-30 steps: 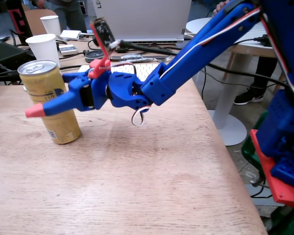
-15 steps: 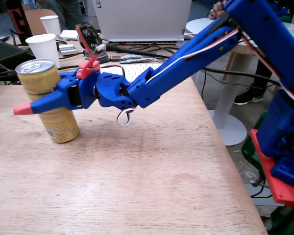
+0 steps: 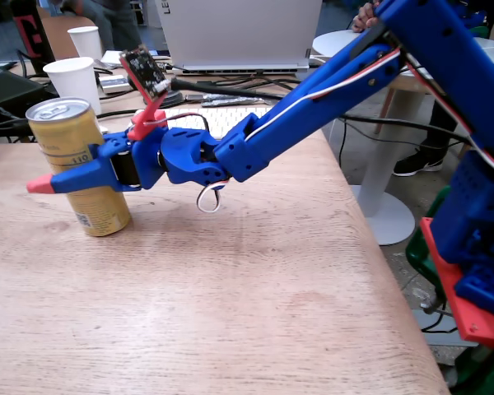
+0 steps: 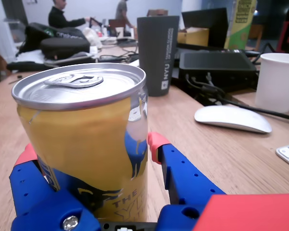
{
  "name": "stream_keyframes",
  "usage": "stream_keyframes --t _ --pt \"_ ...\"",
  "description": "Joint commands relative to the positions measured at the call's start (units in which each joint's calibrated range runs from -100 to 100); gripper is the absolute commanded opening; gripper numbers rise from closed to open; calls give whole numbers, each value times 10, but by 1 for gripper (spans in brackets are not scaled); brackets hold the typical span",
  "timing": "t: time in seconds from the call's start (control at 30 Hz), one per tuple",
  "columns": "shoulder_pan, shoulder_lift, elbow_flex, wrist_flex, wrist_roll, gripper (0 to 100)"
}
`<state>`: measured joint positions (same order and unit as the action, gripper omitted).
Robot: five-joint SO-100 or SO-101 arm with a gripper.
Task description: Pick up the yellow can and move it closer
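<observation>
Filling the wrist view's left half, the yellow can (image 4: 86,144) stands upright between the gripper (image 4: 91,147) fingers, which bracket its mid-body and appear closed on it. In the fixed view it sits at the table's (image 3: 230,313) left side.

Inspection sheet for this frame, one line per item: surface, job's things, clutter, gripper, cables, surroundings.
Surface: wooden table, bare in front.
Job's things: yellow can standing on the table, upright, between the fingers.
Clutter: paper cup, second cup, grey tumbler, white mouse, keyboard, laptop.
Gripper: gripper straddles the can, red-tipped fingers either side; contact unclear.
Cables: black leads across the table; arm wiring.
Surroundings: seated person; round white table.
</observation>
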<state>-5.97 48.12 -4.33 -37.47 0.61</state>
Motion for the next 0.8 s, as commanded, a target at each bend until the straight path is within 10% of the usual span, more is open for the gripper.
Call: stream_keyframes --t 0.0,0.77 --pt "2 -16 -38 3 0 40" --pt "-16 -70 -26 4 -4 23"
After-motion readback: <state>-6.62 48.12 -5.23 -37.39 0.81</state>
